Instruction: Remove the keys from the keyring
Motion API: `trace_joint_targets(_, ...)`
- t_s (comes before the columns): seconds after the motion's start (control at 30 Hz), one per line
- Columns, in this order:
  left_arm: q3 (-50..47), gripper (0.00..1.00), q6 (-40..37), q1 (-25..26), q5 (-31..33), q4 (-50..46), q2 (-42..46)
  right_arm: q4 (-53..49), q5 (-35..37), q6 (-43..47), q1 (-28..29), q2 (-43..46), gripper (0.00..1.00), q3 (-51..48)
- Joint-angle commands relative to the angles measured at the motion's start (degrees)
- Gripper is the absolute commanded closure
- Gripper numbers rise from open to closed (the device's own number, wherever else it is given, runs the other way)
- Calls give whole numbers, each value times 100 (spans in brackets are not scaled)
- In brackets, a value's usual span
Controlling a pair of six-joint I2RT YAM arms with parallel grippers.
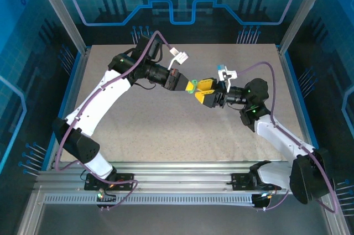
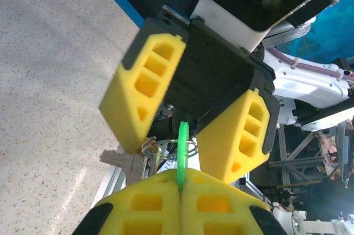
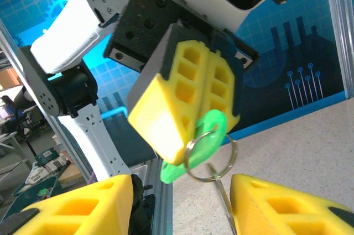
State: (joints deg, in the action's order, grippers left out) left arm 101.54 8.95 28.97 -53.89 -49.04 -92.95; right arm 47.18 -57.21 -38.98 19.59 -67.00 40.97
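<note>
**While the left pincer clamps the green tag, the right one gapes around the ring**

Above the middle of the speckled table [image 1: 166,135], the two arms meet nose to nose, clear of its surface. The left arm [image 1: 102,99] climbs from its near-left base, bends at the far left and reaches rightward with its forearm. The right arm [image 1: 276,130] leans up from the near-right base and points its wrist left.

The left gripper [image 1: 189,85] has its yellow fingers pressed together on the green tag [image 1: 191,88]. The left wrist camera shows this plainly, with the tag [image 2: 182,149] edge-on in the seam of the closed left gripper [image 2: 181,182]. The right gripper [image 1: 206,98] is spread wide, one finger on either side of the tag. Whether its pads touch anything is hard to judge from here.

The tag's long axis runs crosswise to the left fingers, across their tips. In the right wrist view the tag [image 3: 213,124] sticks out beyond the left fingertips. The keyring [image 3: 189,152] is threaded through one end and hangs below. From the ring a key [image 3: 224,204] drops with its blade roughly upright, tip toward the table, between the parted right fingers [image 3: 83,207]. The left wrist camera shows the keys [image 2: 124,163] bunched beside the keyring [image 2: 166,144], too overlapped to count.
</note>
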Motion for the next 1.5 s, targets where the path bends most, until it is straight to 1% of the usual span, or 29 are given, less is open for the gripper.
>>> trace_joint_targets(0.0,33,100,-60,-46,-146,25,128,20,-149,88,19,111,52,-51)
trace_joint_targets(0.1,31,100,-52,-42,-148,37,128,35,-202,41,24,75,52,-36)
trace_joint_targets(0.2,24,100,-35,-43,-174,60,136,41,-111,46,42,49,45,-40)
trace_joint_targets(0.23,22,100,-18,-41,-175,61,145,13,-80,89,50,33,45,-44)
trace_joint_targets(0.37,-18,100,2,-42,-192,112,189,81,-104,97,132,-164,47,22)
trace_joint_targets(0.6,-73,100,72,-43,-219,202,233,815,-229,-403,196,-564,52,152)
trace_joint_targets(0.87,-125,100,44,-41,-201,193,259,432,17,-107,155,-230,51,45)
trace_joint_targets(1.13,-174,100,61,-41,-201,254,242,222,-15,-35,161,-145,64,125)
trace_joint_targets(1.23,-187,100,67,-41,-201,289,267,208,-34,-39,178,-158,66,154)
trace_joint_targets(1.33,-178,100,64,-45,-192,298,277,145,-27,-13,177,-150,71,181)
trace_joint_targets(1.43,-184,100,73,-41,-186,322,285,-43,28,77,177,-110,77,223)
trace_joint_targets(1.47,-190,100,76,-42,-183,337,286,-127,34,115,184,-103,78,236)
